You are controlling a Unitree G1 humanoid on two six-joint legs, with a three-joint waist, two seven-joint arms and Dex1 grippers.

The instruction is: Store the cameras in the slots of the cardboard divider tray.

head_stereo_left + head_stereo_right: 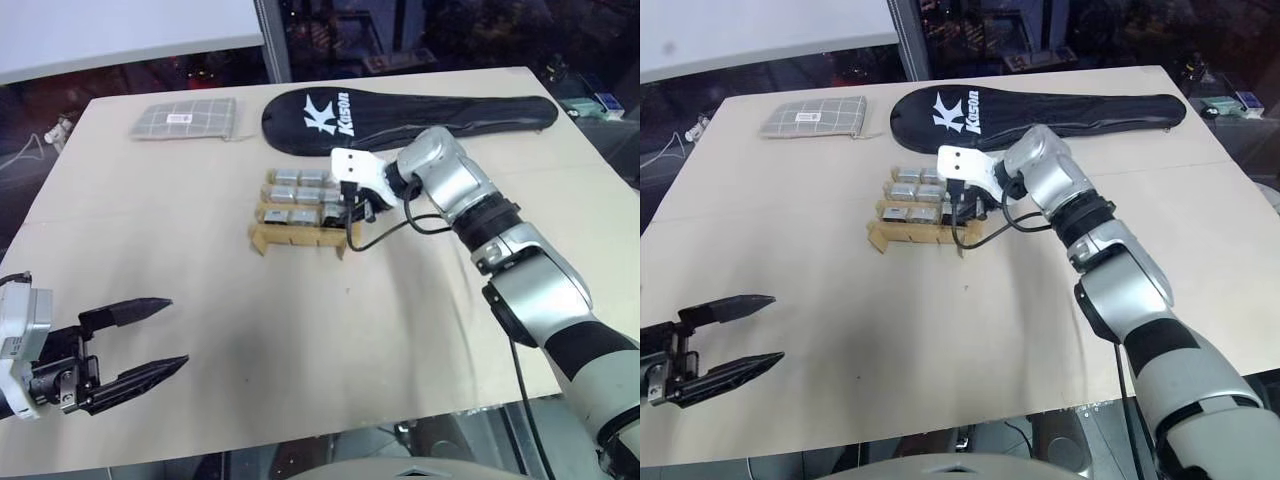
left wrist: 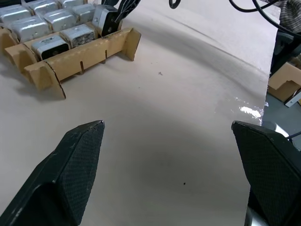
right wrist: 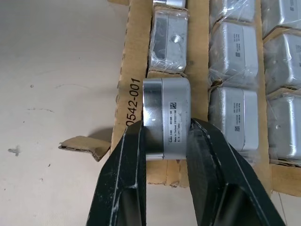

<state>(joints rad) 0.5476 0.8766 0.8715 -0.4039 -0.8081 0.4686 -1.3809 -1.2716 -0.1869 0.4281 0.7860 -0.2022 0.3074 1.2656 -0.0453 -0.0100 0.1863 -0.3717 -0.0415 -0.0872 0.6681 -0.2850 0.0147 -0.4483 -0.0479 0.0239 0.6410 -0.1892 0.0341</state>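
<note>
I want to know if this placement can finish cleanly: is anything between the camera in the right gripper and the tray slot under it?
Nothing visible is. The right gripper is shut on the camera at a corner slot of the cardboard divider tray, with other cameras in the neighbouring slots.

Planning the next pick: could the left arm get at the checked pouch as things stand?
Probably yes. The pouch lies on the robot's left side of the table, with bare tabletop between it and the open left gripper. The tray and the right gripper sit off to the side.
</note>
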